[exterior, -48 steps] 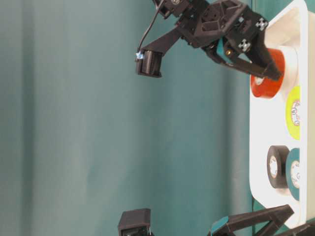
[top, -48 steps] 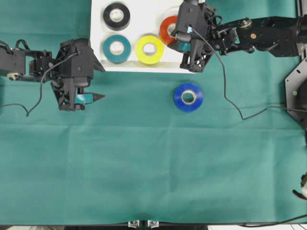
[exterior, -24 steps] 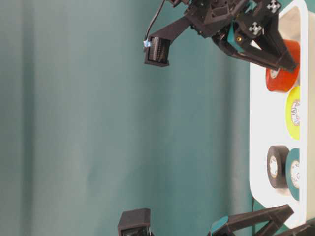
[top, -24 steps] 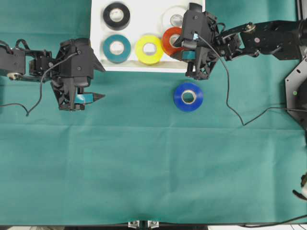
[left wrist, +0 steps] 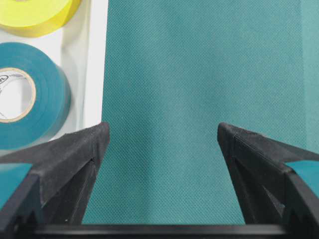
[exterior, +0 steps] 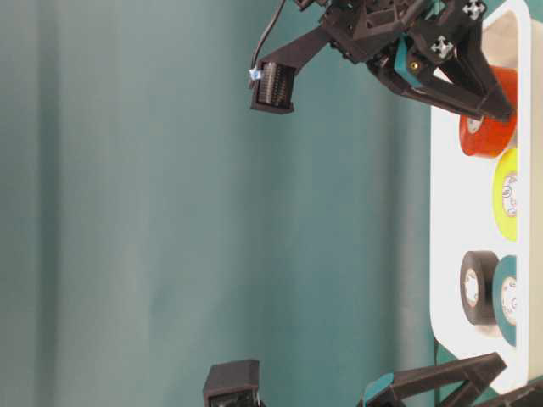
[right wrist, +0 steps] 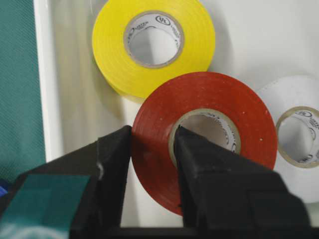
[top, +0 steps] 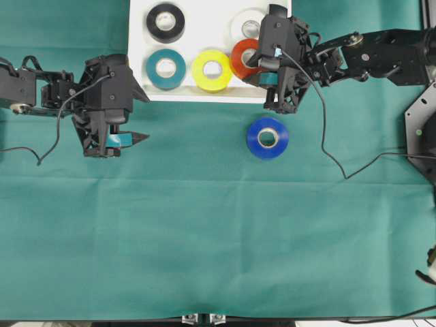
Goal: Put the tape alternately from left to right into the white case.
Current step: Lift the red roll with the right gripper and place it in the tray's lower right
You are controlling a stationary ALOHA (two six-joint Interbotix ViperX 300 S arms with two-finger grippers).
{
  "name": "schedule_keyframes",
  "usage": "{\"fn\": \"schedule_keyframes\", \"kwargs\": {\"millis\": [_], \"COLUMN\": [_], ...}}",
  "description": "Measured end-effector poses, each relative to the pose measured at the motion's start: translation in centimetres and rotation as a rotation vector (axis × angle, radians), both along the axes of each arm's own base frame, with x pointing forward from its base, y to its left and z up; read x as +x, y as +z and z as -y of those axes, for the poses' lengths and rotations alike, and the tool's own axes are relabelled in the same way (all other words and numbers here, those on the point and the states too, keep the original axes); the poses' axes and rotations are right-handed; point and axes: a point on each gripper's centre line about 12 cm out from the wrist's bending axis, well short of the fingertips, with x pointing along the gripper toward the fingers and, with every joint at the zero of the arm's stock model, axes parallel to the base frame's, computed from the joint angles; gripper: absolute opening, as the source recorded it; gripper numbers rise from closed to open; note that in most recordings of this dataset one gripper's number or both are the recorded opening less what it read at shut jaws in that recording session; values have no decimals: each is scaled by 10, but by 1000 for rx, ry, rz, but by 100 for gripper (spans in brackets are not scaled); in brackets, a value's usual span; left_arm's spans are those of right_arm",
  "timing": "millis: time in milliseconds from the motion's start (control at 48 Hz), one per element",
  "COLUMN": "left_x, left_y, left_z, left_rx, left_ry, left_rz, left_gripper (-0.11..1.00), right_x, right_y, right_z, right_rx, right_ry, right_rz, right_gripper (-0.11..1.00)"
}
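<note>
A finely woven, matt green cloth (top: 218, 231) covers the table; the white case (right wrist: 55, 99) at the overhead frame's top looks smooth, glossy plastic, its red-orange roll (right wrist: 209, 99) faintly grainy, gripper fingers (left wrist: 75, 159) matt black plastic.

Green cloth (top: 204, 231) covers my whole table, lightly creased; black cable (top: 334, 160) trails across it at right.

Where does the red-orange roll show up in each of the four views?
Overhead: red-orange roll at the case's right end, beside the yellow roll, right gripper on it.
Table-level: far right, upper part, under the gripper's fingers.
Left wrist: not in view.
Right wrist: centre, one finger outside the wall, one inside the core.
Shared landmark: the yellow roll.
</note>
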Motion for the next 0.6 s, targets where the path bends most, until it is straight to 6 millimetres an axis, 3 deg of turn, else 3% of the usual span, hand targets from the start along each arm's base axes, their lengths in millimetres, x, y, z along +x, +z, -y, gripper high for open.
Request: {"fn": "schedule_keyframes", "kwargs": {"millis": [104,146,437,604], "left_x": [0,0,1,2], "left_y": [0,0,1,2], "left_z": [0,0,0,0], "left_rx": [0,0,-21,-21], "left_ry": [0,0,21,23], "left_rz": [0,0,4,24], "left_gripper": [65,65,65,65], "right_x": [-1,-1,-1,-2], "right_y": [-1,-1,1,17], "right_z": [1,1,1,0], "right_rx": [-6,-5,-9,-23], "right_ry": [-3,-4,-2,1], "right_rz": [-8,-8,-3,39], "right_gripper": [79,84,78,78]}}
